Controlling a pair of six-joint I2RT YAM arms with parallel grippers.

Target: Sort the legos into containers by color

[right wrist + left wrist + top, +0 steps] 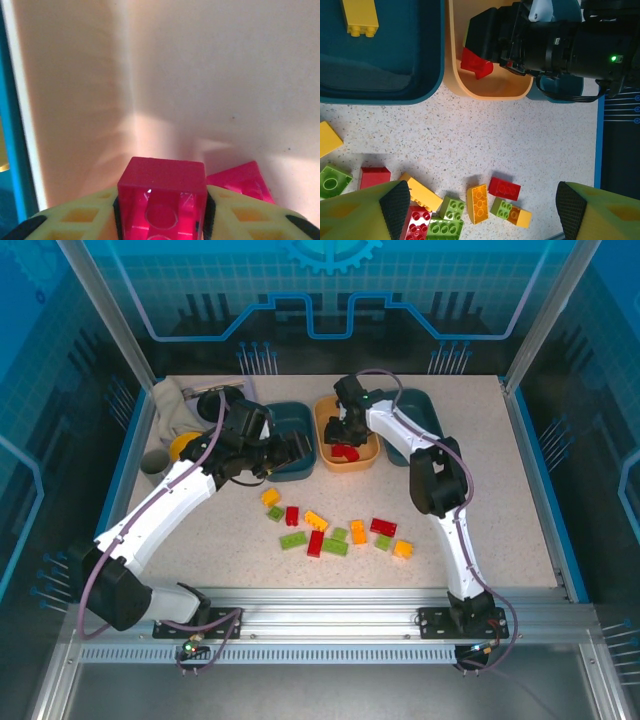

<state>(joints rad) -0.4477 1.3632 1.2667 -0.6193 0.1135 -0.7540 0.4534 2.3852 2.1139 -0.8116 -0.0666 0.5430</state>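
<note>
Red drop-off: right claw [161, 212] grips red brick [161, 176] low in orange tray [215, 70]; left claw [480, 202] open, empty, above pile [335, 532]; next, release, lift clear.

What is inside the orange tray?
Inside the orange tray, a red brick sits between the fingers of the right hand. A second red brick lies beside it. The floor under the hand is covered.
</note>
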